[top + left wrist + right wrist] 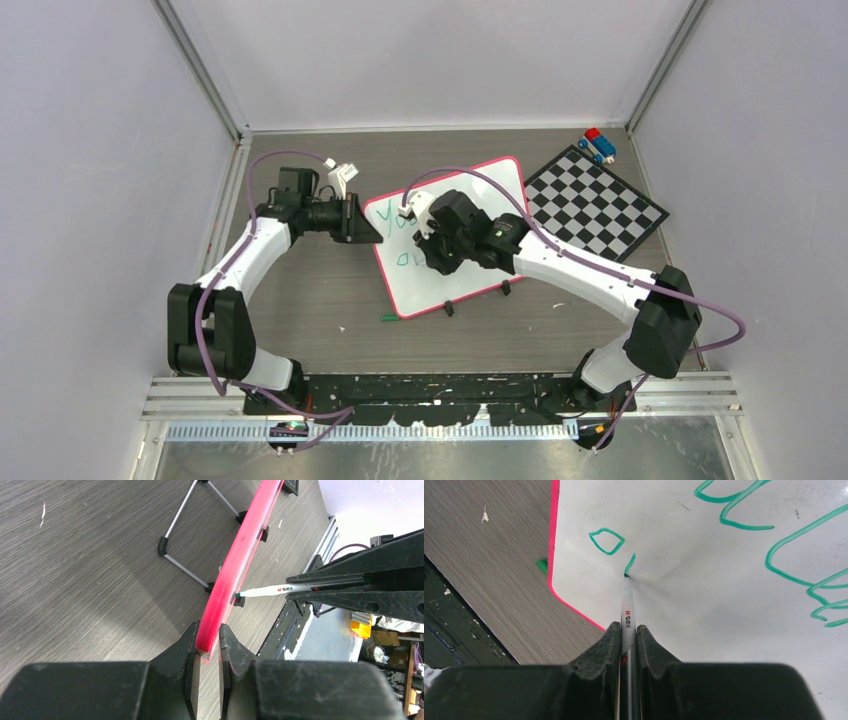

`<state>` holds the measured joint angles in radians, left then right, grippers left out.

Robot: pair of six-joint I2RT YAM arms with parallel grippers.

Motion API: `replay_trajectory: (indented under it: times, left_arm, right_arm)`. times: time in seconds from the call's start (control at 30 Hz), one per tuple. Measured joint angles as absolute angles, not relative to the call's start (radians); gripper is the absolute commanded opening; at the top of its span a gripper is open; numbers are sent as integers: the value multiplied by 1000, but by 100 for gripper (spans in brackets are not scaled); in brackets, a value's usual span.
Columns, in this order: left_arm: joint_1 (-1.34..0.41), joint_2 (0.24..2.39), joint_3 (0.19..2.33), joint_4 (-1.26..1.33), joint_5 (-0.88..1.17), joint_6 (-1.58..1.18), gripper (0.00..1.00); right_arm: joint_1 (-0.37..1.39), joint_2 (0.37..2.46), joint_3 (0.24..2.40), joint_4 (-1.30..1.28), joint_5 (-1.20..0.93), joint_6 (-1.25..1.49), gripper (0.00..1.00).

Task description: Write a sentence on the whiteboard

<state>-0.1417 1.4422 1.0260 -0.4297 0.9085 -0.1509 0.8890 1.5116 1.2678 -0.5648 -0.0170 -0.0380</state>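
The whiteboard (500, 185) with its pink-red rim lies slanted mid-table. My left gripper (372, 235) is shut on its left edge; in the left wrist view the rim (240, 550) runs edge-on between my fingers (207, 642). My right gripper (432, 250) is shut on a white marker (627, 607) whose green tip touches the board (704, 605). Green handwriting shows: a first line (392, 222) partly hidden by the right arm, and below it an "o" (606, 541) and a short stroke (630, 562) at the tip. The marker also shows in the left wrist view (280, 589).
A black-and-white checkered board (595, 200) lies at the back right, with a red and blue block (598, 145) beyond it. A green cap (389, 317) lies on the table by the board's near corner. Two black clips (449, 308) sit on the near edge. A wire stand (185, 545) is under the board.
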Motion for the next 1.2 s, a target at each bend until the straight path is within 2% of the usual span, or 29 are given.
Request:
replay_trajectory:
  times: [1.2]
  left_arm:
    - [-142,1442,1026,-430,910,-150,0]
  right_arm:
    - [834,1485,1293,-599,-65,-51,0]
